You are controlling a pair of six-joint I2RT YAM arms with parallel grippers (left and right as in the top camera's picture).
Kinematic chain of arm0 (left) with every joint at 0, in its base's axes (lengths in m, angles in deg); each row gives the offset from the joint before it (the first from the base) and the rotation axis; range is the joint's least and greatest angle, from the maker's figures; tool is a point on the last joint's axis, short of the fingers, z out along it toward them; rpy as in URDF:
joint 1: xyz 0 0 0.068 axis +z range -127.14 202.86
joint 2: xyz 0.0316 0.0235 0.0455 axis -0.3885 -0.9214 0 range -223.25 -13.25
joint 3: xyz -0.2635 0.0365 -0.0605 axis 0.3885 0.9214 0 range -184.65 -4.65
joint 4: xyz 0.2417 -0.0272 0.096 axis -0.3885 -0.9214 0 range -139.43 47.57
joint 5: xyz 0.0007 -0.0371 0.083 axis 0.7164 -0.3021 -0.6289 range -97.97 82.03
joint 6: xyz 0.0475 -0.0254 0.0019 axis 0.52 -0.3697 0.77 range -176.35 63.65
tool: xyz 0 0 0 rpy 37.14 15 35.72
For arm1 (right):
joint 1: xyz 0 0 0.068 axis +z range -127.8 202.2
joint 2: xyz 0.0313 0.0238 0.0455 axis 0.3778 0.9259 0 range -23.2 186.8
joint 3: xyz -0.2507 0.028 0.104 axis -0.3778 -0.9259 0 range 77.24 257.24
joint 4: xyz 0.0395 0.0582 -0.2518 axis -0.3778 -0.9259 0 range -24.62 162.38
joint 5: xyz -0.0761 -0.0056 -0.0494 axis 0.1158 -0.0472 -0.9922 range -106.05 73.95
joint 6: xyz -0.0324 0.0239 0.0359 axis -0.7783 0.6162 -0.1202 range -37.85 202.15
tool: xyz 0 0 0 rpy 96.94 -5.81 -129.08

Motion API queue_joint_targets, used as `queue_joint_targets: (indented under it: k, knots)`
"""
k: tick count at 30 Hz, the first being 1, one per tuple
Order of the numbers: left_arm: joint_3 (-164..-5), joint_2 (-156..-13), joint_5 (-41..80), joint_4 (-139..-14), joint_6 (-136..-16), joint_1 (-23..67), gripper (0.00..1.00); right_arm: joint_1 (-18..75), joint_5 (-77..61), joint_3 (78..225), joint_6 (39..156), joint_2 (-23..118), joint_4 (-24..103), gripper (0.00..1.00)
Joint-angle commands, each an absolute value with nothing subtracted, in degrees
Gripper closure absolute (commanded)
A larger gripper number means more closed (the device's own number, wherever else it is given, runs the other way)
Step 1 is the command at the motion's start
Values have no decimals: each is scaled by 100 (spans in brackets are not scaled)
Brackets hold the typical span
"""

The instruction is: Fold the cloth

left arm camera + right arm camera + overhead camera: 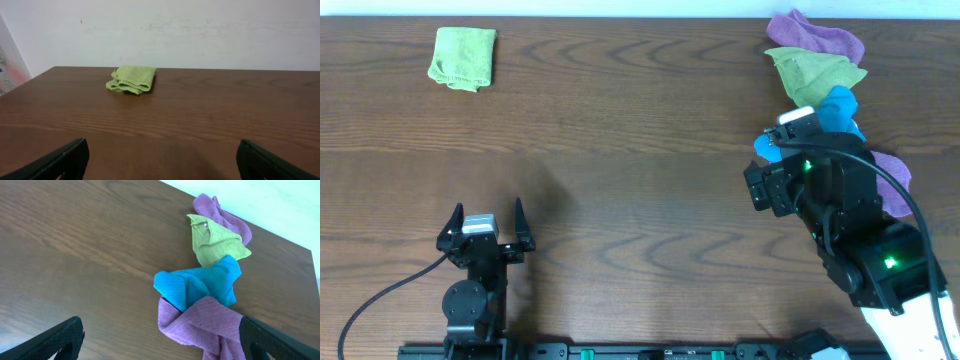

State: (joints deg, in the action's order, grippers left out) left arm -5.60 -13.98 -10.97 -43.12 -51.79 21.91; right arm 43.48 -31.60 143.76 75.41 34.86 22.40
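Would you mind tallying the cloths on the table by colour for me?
Lime cloth: 1
Olive cloth: 1
Blue cloth: 1
Purple cloths, one at the pile's far end and one at its near end: 2
Total: 5

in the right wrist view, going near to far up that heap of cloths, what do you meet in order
near purple cloth → blue cloth → olive-green cloth → far purple cloth
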Motion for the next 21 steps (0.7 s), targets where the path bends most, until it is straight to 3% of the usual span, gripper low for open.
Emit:
queue_joint_targets:
  k: [1, 7, 12, 21]
  knots:
    - [-490, -1350, -1388, -4625, -5096, 2220, 5, 4321, -3392, 14387, 7307, 3482, 2229, 1]
    - [-490, -1350, -1388, -4625, -5098, 2220, 5, 3716, -2802, 14103, 6985, 3204, 3171, 1]
    - [-490, -1350, -1388, -4625, -5098, 2220, 4, 2752, -1901, 12619, 6985, 2074, 4891, 1]
    - [-490, -1350, -1388, -4625, -5098, 2220, 5, 2824, -2054, 10136, 6983, 219, 6443, 1]
